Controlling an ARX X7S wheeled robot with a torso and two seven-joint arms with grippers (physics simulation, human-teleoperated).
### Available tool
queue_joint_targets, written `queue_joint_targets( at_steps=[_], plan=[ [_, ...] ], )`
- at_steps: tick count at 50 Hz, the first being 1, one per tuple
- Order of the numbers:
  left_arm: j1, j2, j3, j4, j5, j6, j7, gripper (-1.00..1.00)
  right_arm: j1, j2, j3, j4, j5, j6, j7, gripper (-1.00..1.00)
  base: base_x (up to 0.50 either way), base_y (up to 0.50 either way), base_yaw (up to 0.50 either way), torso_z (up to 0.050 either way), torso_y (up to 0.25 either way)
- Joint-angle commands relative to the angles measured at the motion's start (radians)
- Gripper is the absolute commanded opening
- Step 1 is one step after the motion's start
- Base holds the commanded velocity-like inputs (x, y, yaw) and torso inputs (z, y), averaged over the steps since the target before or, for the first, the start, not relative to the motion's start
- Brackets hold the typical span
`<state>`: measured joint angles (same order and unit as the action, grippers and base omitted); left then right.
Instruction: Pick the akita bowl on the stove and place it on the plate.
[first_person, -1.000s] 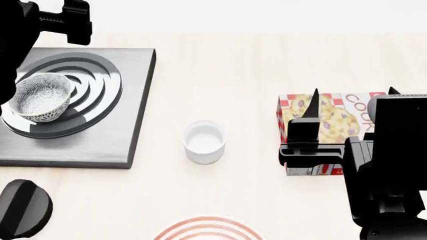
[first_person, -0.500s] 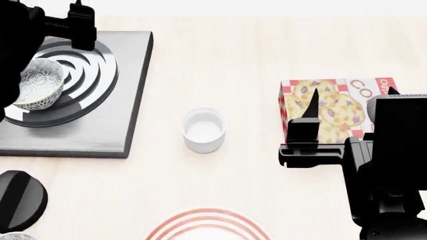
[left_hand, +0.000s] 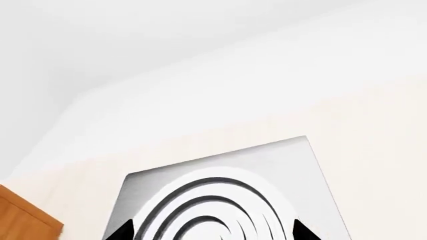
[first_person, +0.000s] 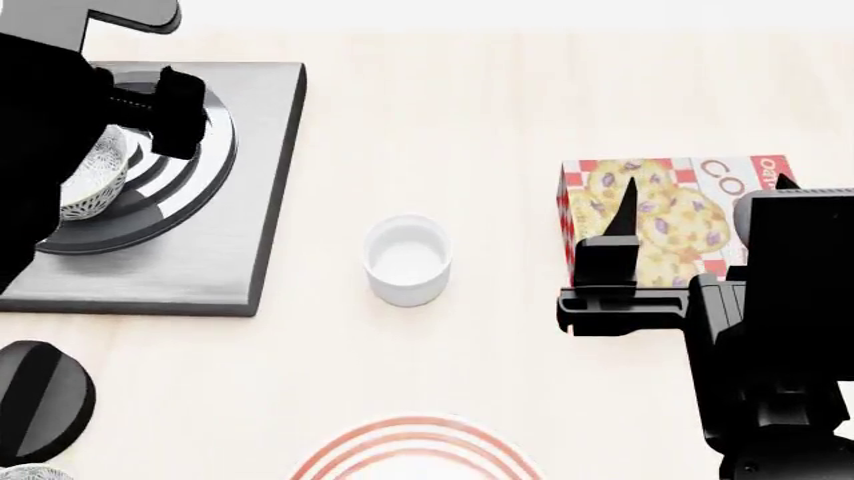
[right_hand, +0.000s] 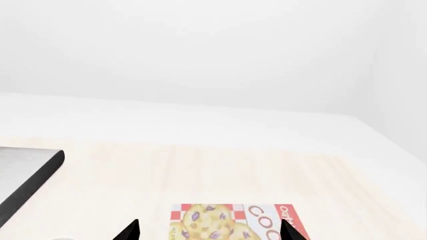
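1. Left wrist view: the stove (left_hand: 220, 200) fills the lower part of the picture, its burner rings (left_hand: 213, 210) straight ahead. Two dark tips of the left gripper (left_hand: 212, 233) show at the bottom edge, set wide apart with nothing between them, so the jaws stand open. The bowl is not seen here; it probably lies under or behind the camera.

2. Head view: the bowl (first_person: 96, 178) sits on the stove's (first_person: 254, 180) rings, half hidden by the left arm (first_person: 54, 130), which reaches over it from the near side with the wrist above the rim. The plate (first_person: 416, 452) lies at the near edge, well apart from the stove, with a white cup (first_person: 408, 260) behind the plate. The right gripper (first_person: 703, 200) hangs over the cookie box (first_person: 661, 215), away from the job.

3. Right wrist view: two tips, wide apart, frame the cookie box (right_hand: 230, 222); that pincer is open and holds nothing.

4. Handling, as a judgement: the bowl looks rigid, light, glazed and slippery, and breakable if dropped. One finger inside and one outside the wall, pinching the rim, seems the best hold.
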<state>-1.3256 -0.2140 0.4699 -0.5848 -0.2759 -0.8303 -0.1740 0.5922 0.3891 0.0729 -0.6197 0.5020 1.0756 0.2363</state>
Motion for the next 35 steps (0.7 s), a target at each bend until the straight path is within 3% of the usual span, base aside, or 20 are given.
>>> queue_joint_targets(
  at_steps=[1,35],
  plan=[
    [0.019,-0.001,0.028,0.017,0.006,-0.06,-0.012,1.0,0.001,0.002,0.0,-0.002,0.005,0.002,0.004,1.0,0.0,0.0,0.0,0.0,0.0],
    [0.075,-0.008,0.059,-0.01,0.023,-0.058,-0.042,1.0,0.002,0.007,-0.004,0.004,0.016,-0.004,0.013,1.0,0.0,0.0,0.0,0.0,0.0]
  ],
)
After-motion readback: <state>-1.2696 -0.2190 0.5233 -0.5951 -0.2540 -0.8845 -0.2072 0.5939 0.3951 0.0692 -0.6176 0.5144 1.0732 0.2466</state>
